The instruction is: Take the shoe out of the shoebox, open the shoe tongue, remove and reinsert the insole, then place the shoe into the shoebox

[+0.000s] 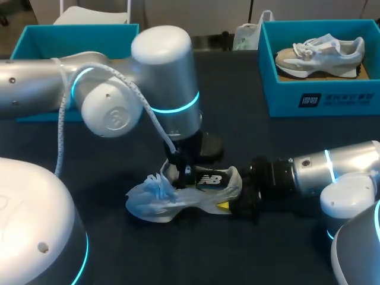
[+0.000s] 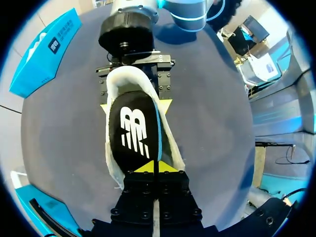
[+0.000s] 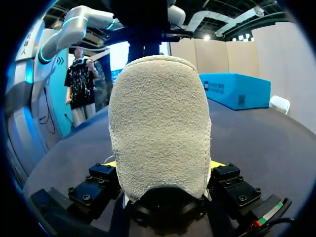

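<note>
A pale shoe (image 1: 178, 199) stands upright on the dark table, toe and laces to the left. My right gripper (image 1: 234, 205) comes in from the right, and its fingers clasp the fuzzy heel (image 3: 158, 128) from both sides. My left gripper (image 2: 157, 167) comes down from above into the shoe's opening. It is shut on the front edge of the black insole (image 2: 133, 131), which bears a white logo. The insole lies partly inside the shoe, its heel end towards the right gripper (image 2: 134, 105). In the head view the left fingers show below the wrist.
A teal shoebox (image 1: 279, 95) at the back right holds a second shoe (image 1: 320, 53). Another teal box (image 1: 35, 35) stands at the back left, partly behind my left arm. A plastic bag (image 1: 244, 35) sits at the far edge.
</note>
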Available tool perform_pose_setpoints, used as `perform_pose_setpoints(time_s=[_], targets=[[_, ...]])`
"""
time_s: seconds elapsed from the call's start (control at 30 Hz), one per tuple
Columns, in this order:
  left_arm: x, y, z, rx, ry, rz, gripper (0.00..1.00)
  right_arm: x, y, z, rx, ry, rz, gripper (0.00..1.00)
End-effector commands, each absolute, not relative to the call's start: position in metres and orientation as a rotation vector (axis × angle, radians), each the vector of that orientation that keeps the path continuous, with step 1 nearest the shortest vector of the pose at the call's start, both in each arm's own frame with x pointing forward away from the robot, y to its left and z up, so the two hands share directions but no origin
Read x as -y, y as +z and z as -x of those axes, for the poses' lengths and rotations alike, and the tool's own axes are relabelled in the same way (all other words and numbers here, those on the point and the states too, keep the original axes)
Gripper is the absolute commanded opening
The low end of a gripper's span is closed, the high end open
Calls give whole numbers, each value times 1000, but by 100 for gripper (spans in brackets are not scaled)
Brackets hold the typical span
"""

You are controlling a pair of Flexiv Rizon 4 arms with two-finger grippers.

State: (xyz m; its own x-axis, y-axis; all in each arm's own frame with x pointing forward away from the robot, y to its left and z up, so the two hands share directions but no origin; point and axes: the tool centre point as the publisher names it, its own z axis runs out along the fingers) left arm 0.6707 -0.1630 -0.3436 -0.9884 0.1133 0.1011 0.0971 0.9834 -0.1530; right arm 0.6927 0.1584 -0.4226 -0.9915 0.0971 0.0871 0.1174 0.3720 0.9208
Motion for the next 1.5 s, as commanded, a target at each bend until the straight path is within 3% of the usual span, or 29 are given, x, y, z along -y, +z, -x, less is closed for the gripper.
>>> perform_pose_setpoints(time_s=[0.03,0.7,0.73,0.77,0.8,0.97,1.5], targets=[[151,-335,-672,2985,336,138,0,-159,-423,-692,2590,-1734,203,0],[162,-322,-669,2903,416,176,0,-159,-423,-692,2590,-1734,203,0],[164,-322,-669,2905,421,174,5,-159,-423,-692,2590,-1734,203,0],[166,-321,-668,2918,429,168,20,-159,-423,-692,2590,-1734,203,0],[167,-320,-667,2935,431,160,29,-159,-423,-692,2590,-1734,203,0],[171,-316,-662,3019,471,137,47,-159,-423,-692,2590,-1734,203,0],[196,-325,-660,3236,528,41,47,-159,-423,-692,2590,-1734,203,0]])
